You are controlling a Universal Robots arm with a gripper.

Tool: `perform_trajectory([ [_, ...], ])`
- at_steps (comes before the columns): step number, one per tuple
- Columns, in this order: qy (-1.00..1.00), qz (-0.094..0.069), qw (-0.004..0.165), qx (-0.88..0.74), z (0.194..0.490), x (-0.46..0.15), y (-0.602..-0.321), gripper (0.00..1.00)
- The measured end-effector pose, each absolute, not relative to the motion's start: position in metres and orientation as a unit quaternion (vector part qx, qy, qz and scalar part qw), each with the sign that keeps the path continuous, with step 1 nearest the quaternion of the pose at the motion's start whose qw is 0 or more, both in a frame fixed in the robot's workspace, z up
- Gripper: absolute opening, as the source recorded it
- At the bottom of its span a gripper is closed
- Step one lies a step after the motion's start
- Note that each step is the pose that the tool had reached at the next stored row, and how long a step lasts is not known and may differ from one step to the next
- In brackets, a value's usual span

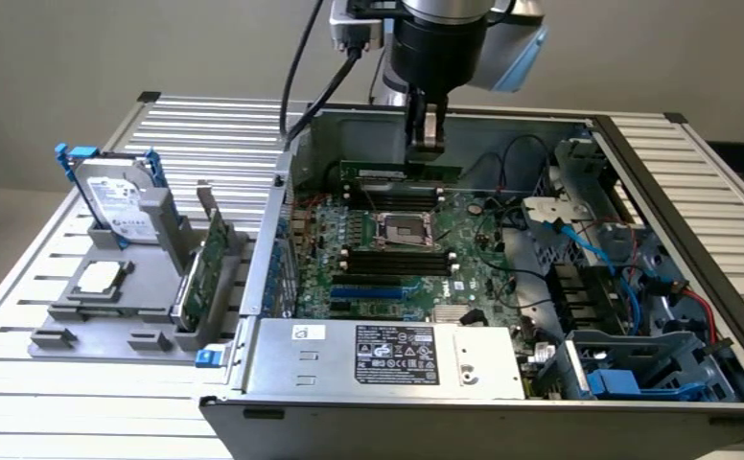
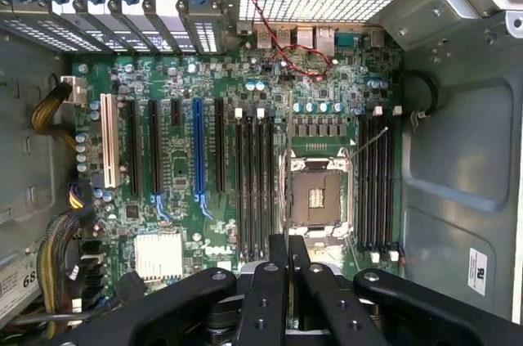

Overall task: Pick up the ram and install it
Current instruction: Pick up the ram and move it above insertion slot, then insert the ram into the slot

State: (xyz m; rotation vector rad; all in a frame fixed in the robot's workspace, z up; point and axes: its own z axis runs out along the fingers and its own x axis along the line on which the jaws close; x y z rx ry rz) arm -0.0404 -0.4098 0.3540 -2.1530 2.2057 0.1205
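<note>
The ram (image 1: 405, 173) is a thin green stick held in my gripper, hanging in the air over the motherboard (image 1: 391, 254). My gripper (image 1: 426, 144) hangs straight down inside the open computer case, its tips gripping the ram's top edge. In the wrist view my gripper (image 2: 288, 260) is shut, its black fingers (image 2: 274, 280) closed on the thin ram, seen edge-on between them, above the CPU socket (image 2: 315, 199) and the black memory slots (image 2: 255, 182).
On the exterior view's left, a grey holder (image 1: 116, 316) carries a silver hard drive with blue rails (image 1: 116, 196) and a wider green expansion card (image 1: 206, 268). The power supply (image 1: 385, 355) lies along the case's near side; drive cages and blue cables (image 1: 602, 259) are on the right.
</note>
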Motion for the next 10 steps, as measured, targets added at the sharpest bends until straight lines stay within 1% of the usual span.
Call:
perform_trajectory([
  [3, 0.715, 0.042, 0.025, -0.697, 0.3533, -0.0387, -0.4077, 0.13],
  [10, 0.715, 0.042, 0.025, -0.697, 0.3533, -0.0387, -0.4076, 0.13],
])
